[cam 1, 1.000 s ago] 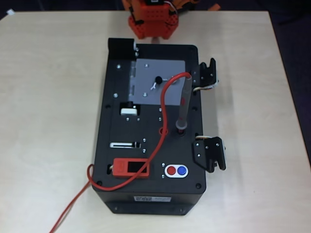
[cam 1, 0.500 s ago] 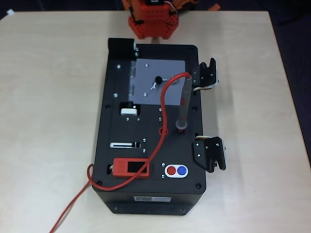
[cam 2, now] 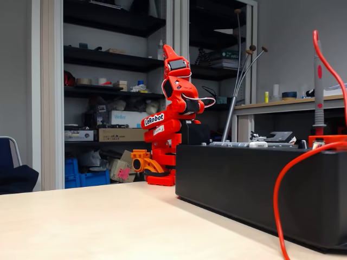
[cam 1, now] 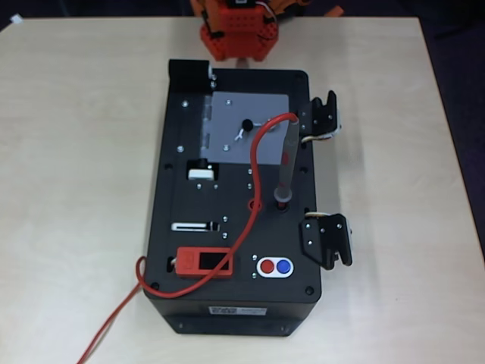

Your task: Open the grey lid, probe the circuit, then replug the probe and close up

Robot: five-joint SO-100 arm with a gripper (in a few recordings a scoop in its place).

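Overhead view: the flat square light-grey metal lid (cam 1: pixel 250 125) lies closed on the black box (cam 1: pixel 189 250); the slim grey pen-shaped probe (cam 1: pixel 286 163) stands plugged just right of it.

Fixed view: the folded orange arm's gripper (cam 2: pixel 169 52) points upward, well apart from the probe (cam 2: pixel 319 81); jaw opening cannot be told.

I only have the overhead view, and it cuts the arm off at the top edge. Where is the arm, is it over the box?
Observer: No. In the fixed view the arm is folded up at the far end of the black box.
Operator: And the hand?
Observer: The hand points upward, high above the box top. I can't tell whether it is open.
Operator: Is the probe leaning?
Observer: No, the probe stands upright in its socket.
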